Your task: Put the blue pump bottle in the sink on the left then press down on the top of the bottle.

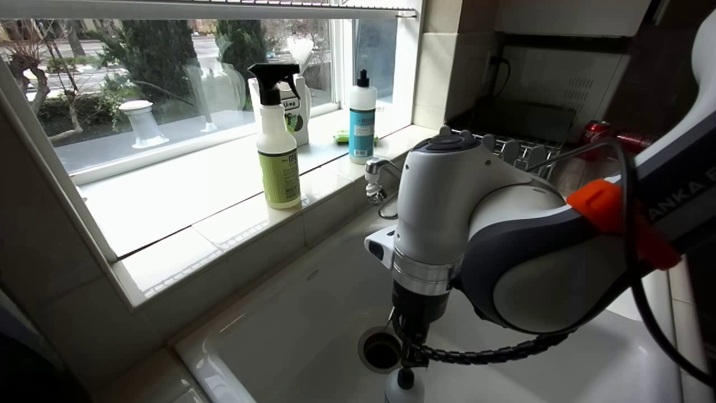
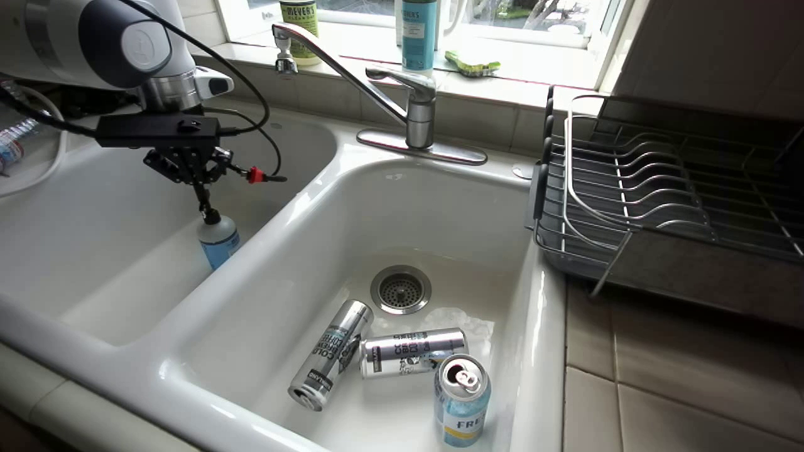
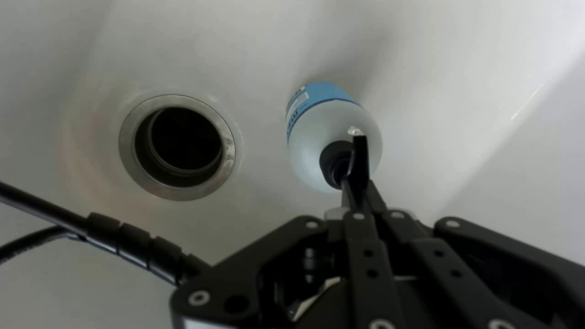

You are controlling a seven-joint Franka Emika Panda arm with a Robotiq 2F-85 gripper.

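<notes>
The blue bottle (image 3: 329, 125) stands, upright as far as can be judged, on the floor of the sink (image 2: 107, 270), just beside the round drain hole (image 3: 185, 139); in an exterior view the divider edge (image 2: 251, 260) toward the smaller basin (image 2: 414, 213) hides its foot. So the placing looks done, and the press seems to be the step in hand. The tool (image 3: 360, 140) is fully closed, its fingers (image 3: 361, 160) together and gripping nothing, with the tips at the black top (image 3: 332, 160) of the bottle. Whether they bear on it or hang just above I cannot tell.

To press well, use the closed fingers as one blunt rod and drive slowly straight down along the bottle's axis. In the wrist view the tips lie toward one side of the top, so centring is worth checking first: an off-centre push could tip the bottle or make it skid on the smooth sink floor. Stop once the top gives or resists firmly, then rise straight up so the bottle stays beside the drain hole
</notes>
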